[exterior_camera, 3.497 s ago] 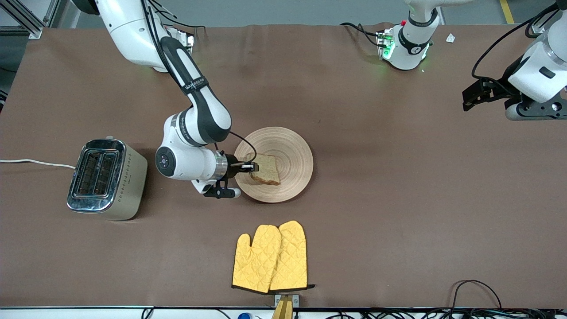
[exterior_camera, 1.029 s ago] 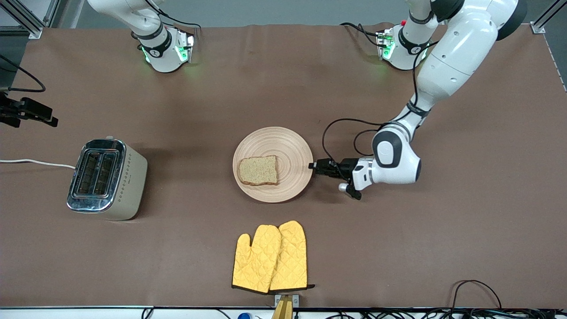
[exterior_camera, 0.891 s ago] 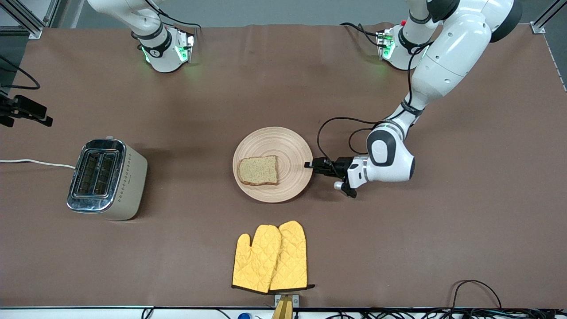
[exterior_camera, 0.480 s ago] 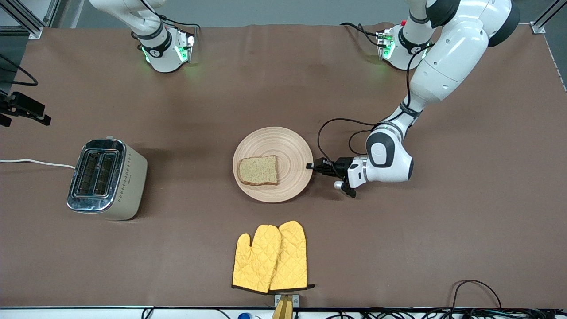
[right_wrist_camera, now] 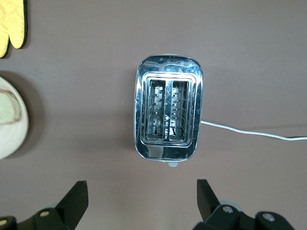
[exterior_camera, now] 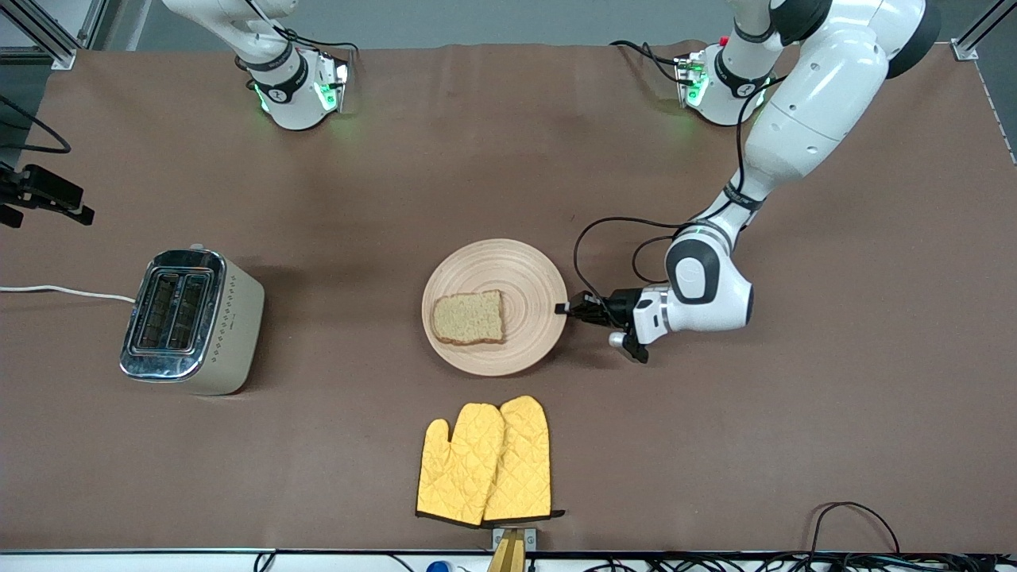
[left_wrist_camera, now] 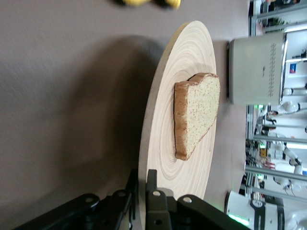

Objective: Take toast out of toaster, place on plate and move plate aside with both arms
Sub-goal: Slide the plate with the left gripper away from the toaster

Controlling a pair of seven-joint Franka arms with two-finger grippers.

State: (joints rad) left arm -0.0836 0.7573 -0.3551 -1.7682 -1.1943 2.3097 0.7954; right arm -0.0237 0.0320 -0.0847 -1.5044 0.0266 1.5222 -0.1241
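The left pincer is clamped thin on the rim of the plate, at the edge toward the left arm's end of the desk; the toast lies flat on the plate, off-centre toward the right arm's end; the right pincer hangs spread wide and empty, high over the toaster; a pair of yellow oven mitts lies nearer the front camera than the plate, well apart from it.
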